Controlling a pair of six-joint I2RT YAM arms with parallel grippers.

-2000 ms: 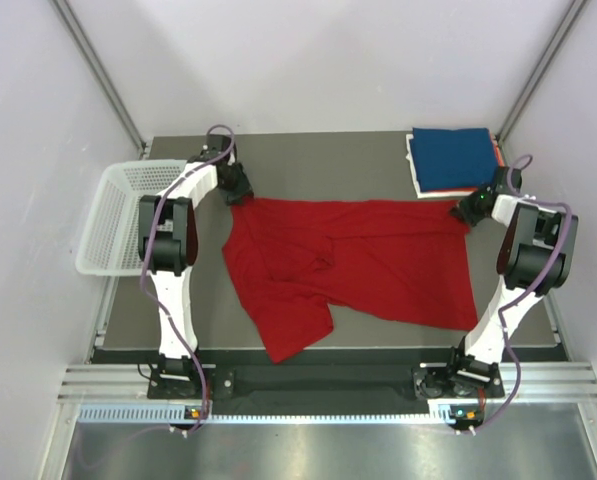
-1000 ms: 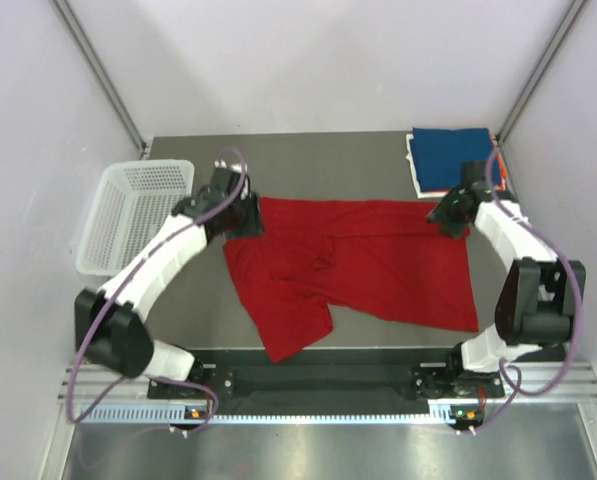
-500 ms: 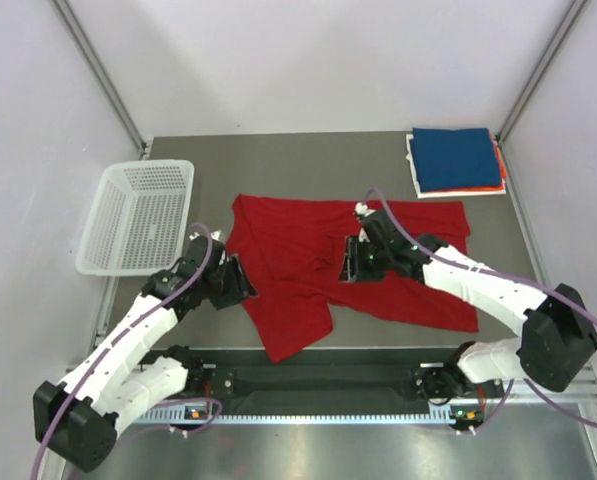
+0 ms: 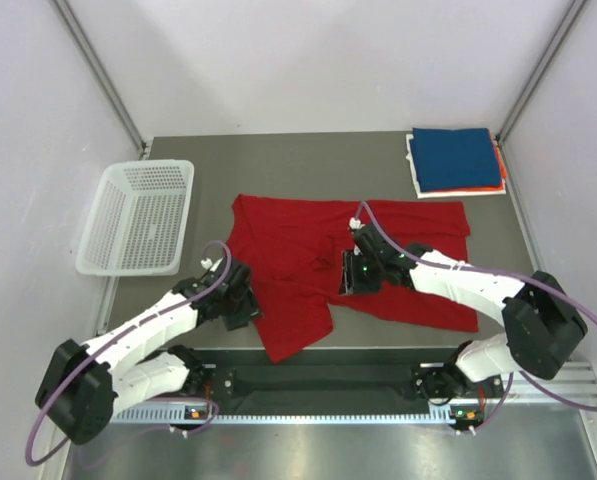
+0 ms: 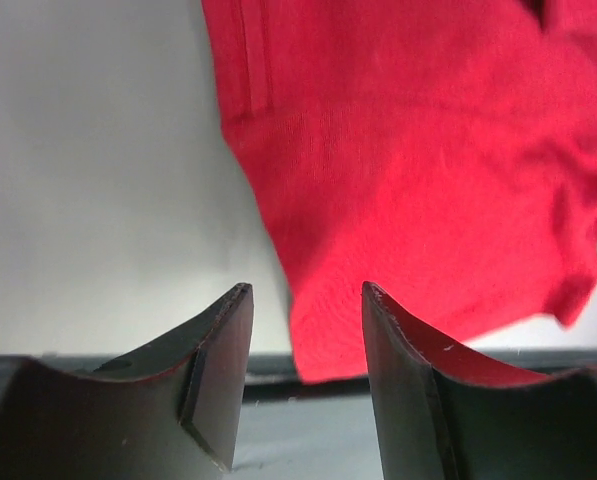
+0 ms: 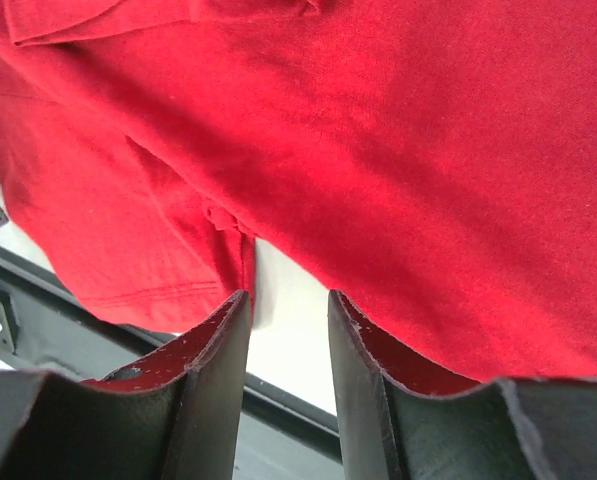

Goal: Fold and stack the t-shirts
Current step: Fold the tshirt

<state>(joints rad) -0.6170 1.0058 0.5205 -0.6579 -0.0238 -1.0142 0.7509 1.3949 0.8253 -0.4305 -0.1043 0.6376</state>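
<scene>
A large red t-shirt [image 4: 378, 250] lies spread and rumpled on the table, one part hanging toward the front edge. It half fills the left wrist view [image 5: 408, 150] and fills the right wrist view [image 6: 398, 150]. My left gripper [image 4: 246, 305] is open and empty, low at the shirt's left front edge. My right gripper [image 4: 350, 275] is open and empty, over the shirt's middle near its front hem. A folded dark blue shirt [image 4: 456, 158] lies on an orange and a white one [image 4: 493, 186] at the back right.
A white mesh basket [image 4: 138, 215] stands at the left edge of the table [image 4: 308, 160]. The black front rail [image 4: 318, 380] runs below the shirt. White walls close in the sides and back.
Both arms have come from the shirt's far corners toward the near side. The left gripper moved nearer onto the shirt's front-left edge; the right moved slightly nearer over the middle. The shirt lies released.
</scene>
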